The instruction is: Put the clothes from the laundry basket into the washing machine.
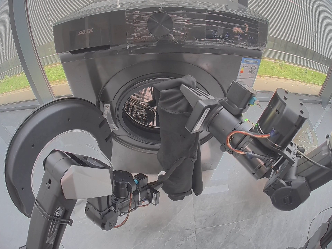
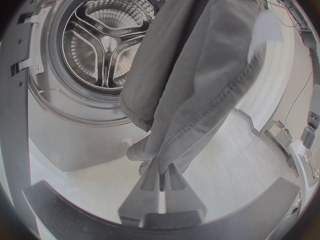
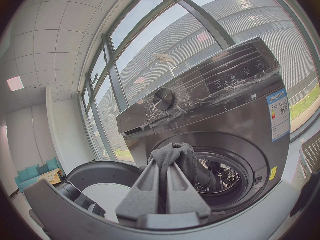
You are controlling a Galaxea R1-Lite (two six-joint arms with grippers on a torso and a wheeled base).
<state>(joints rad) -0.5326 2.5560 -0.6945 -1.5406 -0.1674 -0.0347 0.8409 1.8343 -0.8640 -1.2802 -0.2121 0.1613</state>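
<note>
Two end effectors (image 2: 162,166) (image 3: 162,164) clamping garment (image 1: 176,135), washing machine label (image 1: 249,70)

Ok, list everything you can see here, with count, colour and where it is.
front-loading metal washing machine: one, dark grey, ahead by the windows
round washer door: one, dark grey, swung open leftward
steel drum: one, silver, inside the opening
dark cloth garment: one, charcoal, hanging before the opening
perforated laundry basket: one, pale, right of the machine
teal sofa: one, far corner
left fingers: shut on the garment's lower hem
right fingers: shut on the garment's top
</note>
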